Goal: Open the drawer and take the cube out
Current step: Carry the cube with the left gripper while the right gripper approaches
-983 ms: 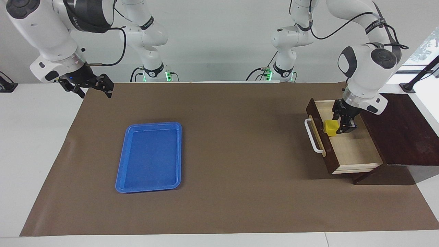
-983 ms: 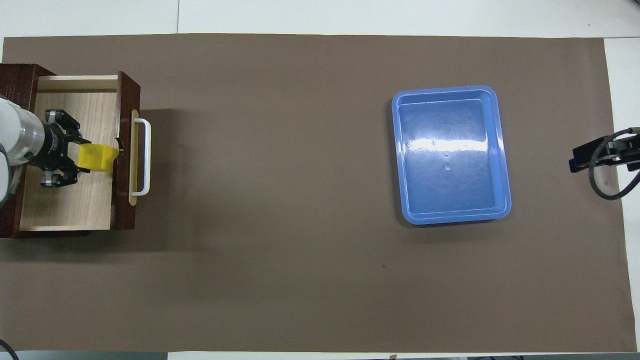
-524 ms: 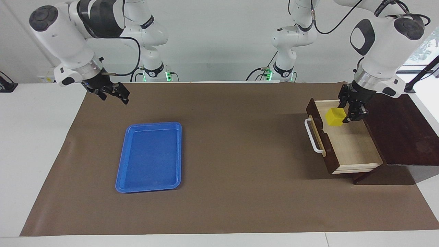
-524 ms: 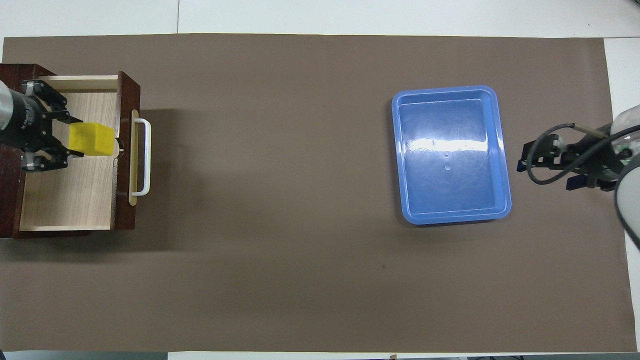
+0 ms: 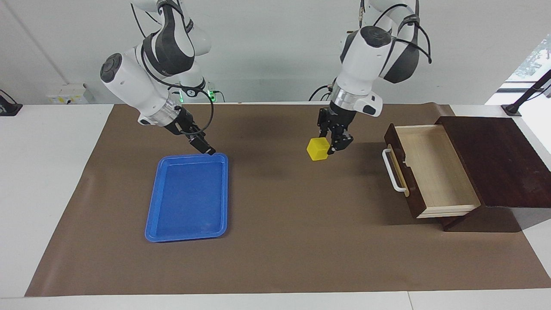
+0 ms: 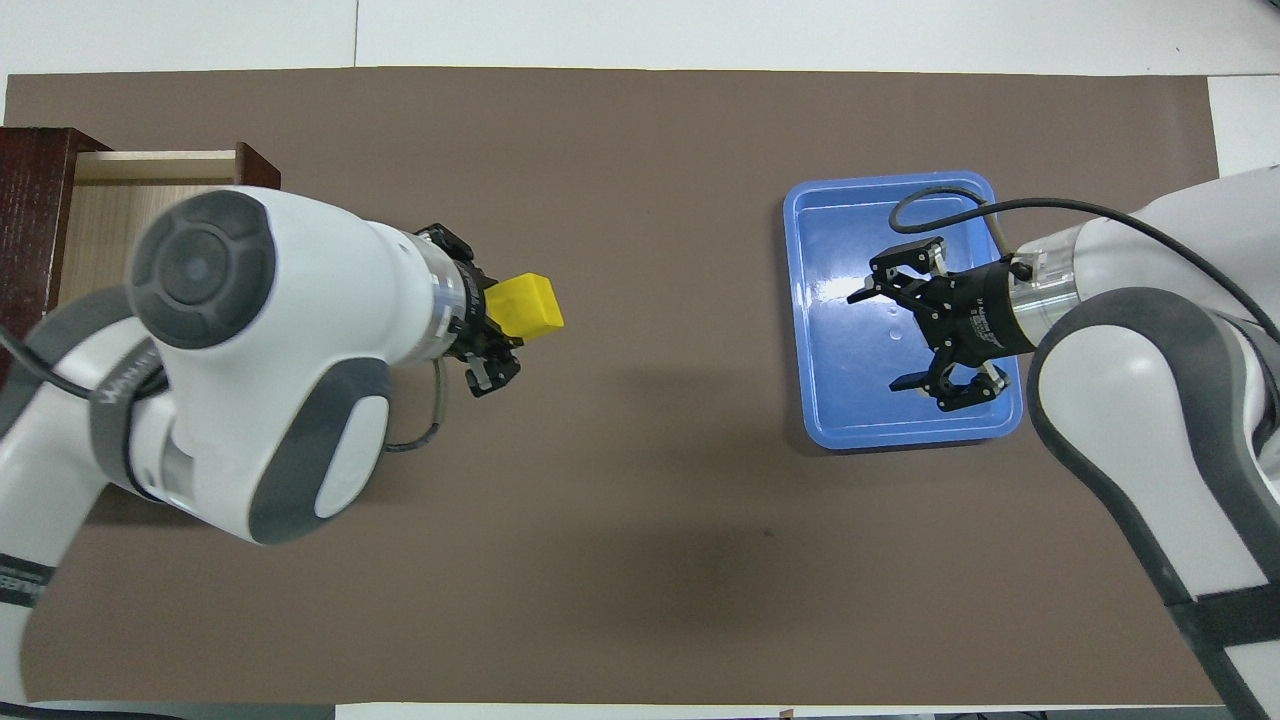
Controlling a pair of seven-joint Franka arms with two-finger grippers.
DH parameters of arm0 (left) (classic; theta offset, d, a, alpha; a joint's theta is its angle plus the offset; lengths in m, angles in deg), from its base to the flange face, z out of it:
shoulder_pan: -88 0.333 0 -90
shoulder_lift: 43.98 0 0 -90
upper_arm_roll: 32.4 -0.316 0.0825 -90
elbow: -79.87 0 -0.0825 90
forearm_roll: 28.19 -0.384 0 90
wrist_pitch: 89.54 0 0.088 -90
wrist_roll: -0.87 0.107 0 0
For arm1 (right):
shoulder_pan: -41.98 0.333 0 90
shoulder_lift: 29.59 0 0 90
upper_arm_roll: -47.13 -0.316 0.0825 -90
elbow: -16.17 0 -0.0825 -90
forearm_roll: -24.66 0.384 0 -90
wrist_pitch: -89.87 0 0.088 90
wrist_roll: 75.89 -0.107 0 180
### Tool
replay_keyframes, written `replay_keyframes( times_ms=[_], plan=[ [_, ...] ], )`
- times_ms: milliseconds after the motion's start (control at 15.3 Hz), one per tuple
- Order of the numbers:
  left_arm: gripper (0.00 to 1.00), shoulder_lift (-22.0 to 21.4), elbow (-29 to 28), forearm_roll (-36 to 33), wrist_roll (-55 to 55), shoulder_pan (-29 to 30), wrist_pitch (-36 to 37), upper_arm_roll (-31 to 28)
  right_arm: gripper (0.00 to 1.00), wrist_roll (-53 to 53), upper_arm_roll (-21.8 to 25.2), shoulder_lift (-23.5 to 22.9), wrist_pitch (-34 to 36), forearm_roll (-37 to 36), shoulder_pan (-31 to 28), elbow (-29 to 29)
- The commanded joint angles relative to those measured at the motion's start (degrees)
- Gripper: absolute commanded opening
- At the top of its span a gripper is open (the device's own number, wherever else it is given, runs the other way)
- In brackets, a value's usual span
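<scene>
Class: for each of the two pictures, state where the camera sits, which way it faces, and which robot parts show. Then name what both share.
Facing view: high across the table, facing the robots; both arms, bases included.
Overhead view: above the robots' end, looking steeply down; both forearms and grippers.
Shared: left gripper holding the cube, right gripper open over the blue tray, open drawer.

Left tool [image 5: 329,144] clamped shut, right tool [image 6: 885,337] spread wide

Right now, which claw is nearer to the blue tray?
The right. The right claw hangs open over the blue tray, at its end nearer the robots. The left claw is over the mat between tray and drawer, shut on the cube.
</scene>
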State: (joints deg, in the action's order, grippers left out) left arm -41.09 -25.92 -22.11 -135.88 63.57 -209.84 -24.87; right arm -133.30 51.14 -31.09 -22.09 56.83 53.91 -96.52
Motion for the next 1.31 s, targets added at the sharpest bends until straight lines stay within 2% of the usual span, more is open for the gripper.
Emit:
replay_keyframes(
  times_ms=[0,197,393,721,1245],
  plan=[
    [0.0,-2.19,-5.56,1.12,-3.52,-4.99,-5.89,-1.12,1.0,-1.83,0.12,-2.53,-1.77,7.79,1.33,-0.51],
    [0.0,-2.01,-7.76,1.12,-7.12,-8.95,-11.17,-1.12,1.0,0.18,0.12,-3.42,-3.42,8.43,5.81,-0.51],
    [0.0,-1.31,-7.85,1.12,-10.11,-10.98,-15.74,-0.94,1.0,3.61,0.12,-4.82,-5.1,10.35,6.87,-0.6],
    [0.0,0.19,-7.94,1.12,-10.21,-12.48,-17.25,-0.94,1.0,4.24,0.12,-9.57,-7.39,15.73,9.16,1.07],
    [0.0,0.71,-8.2,1.12,-10.21,-12.48,-18.65,-0.94,1.0,1.61,0.21,-9.92,-9.76,15.73,14.17,2.21]
  ],
)
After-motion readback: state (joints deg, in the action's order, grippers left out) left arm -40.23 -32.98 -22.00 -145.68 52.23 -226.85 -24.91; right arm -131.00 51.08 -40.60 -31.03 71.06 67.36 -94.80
